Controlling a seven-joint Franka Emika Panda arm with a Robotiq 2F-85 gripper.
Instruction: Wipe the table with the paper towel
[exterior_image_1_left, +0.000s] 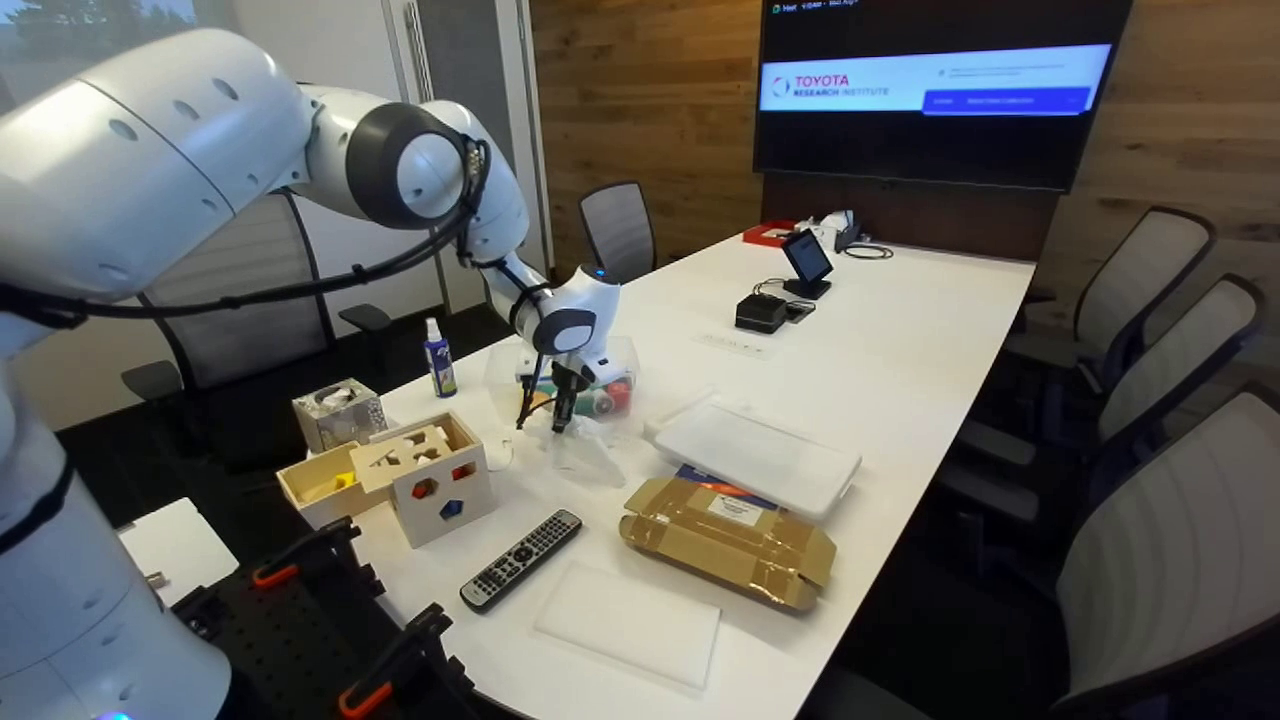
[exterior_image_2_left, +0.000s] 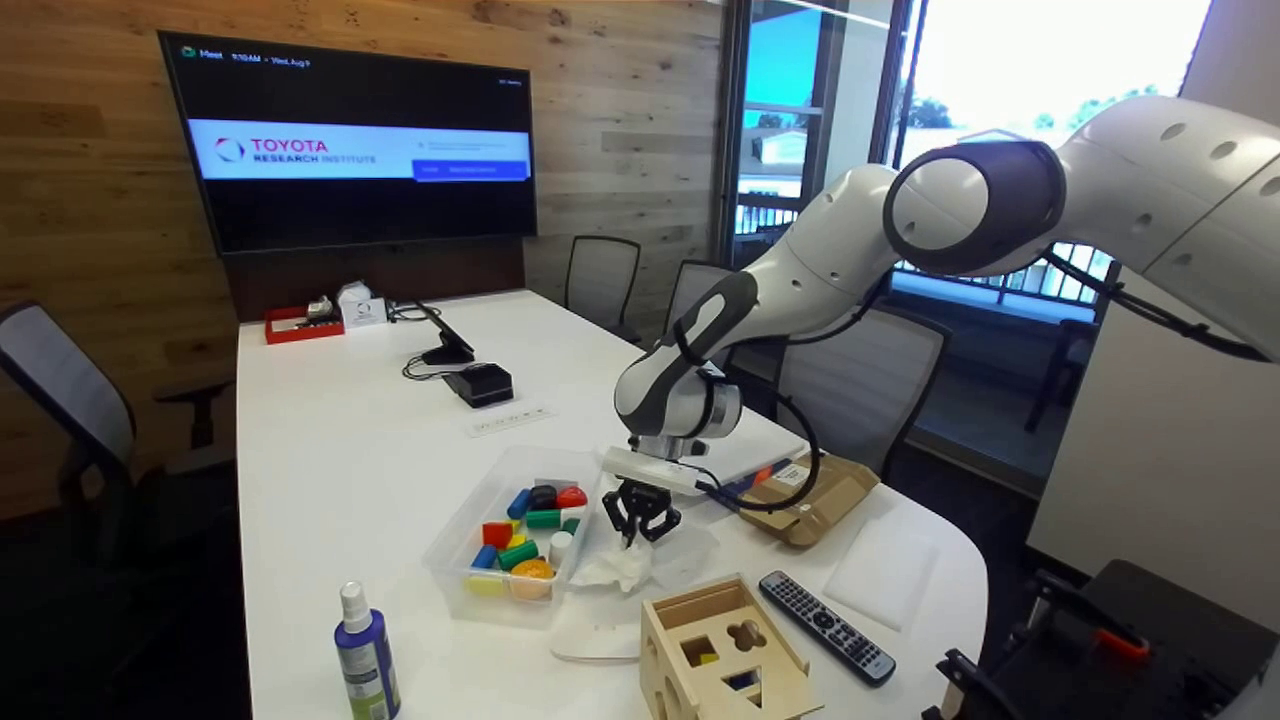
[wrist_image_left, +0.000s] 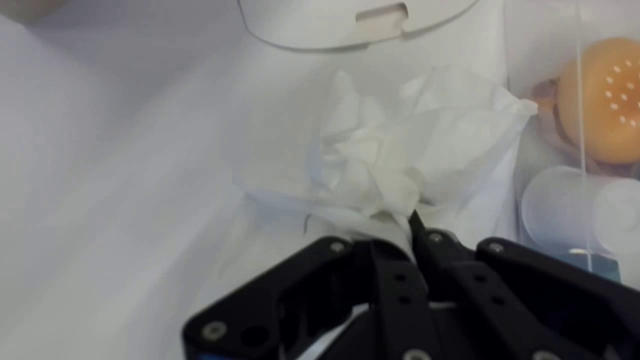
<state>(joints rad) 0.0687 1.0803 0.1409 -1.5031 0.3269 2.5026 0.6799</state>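
Observation:
The table (exterior_image_1_left: 900, 340) is long, white and smooth, and shows in both exterior views (exterior_image_2_left: 330, 420). The paper towel (wrist_image_left: 370, 165) is a crumpled white sheet. My gripper (wrist_image_left: 410, 220) is shut on it, with part of the sheet pinched between the black fingers. In both exterior views the gripper (exterior_image_1_left: 562, 425) (exterior_image_2_left: 632, 540) points down, low over the table, beside the toy bin. The paper towel (exterior_image_1_left: 590, 455) (exterior_image_2_left: 615, 568) spreads under and around the fingertips. The exact gap between fingertips and table is hidden by the sheet.
A transparent bin (exterior_image_2_left: 445, 560) of toys stands against the towel's side. A wooden shape-sorter box (exterior_image_2_left: 700, 660), remote (exterior_image_1_left: 522, 560), cardboard box (exterior_image_1_left: 725, 540) and white lid (exterior_image_1_left: 760, 450) surround the gripper. A spray bottle (exterior_image_1_left: 440, 360) and tissue box (exterior_image_1_left: 340, 415) stand near the edge.

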